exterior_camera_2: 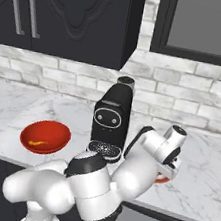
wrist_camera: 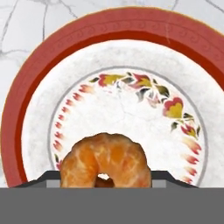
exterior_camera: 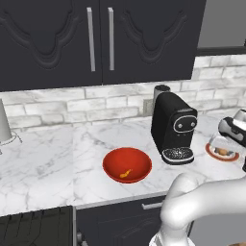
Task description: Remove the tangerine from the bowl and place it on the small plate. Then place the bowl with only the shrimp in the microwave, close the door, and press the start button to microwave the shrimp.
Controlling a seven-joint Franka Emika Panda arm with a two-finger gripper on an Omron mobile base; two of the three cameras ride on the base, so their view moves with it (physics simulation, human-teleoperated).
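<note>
Tangerine (wrist_camera: pixel 106 159) low over the pale centre of the small plate (wrist_camera: pixel 26 118), claw (exterior_camera: pixel 226 149) apparently grasping it, fingertips visible on both sides; advisable to lower gently, release squarely, lift straight up, lest it roll; bowl (exterior_camera: pixel 127 165) with shrimp (exterior_camera: pixel 125 173) waiting on the table (exterior_camera: pixel 48 158).

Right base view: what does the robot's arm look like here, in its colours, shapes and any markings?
The arm is glossy white, built of thick rounded segments like swollen tubes. A dark, almost black cap sits at one joint, and another dark band shows nearer the wrist. The wrist ends in a short white cylinder with a dark end face. No cables or markings show.
</note>
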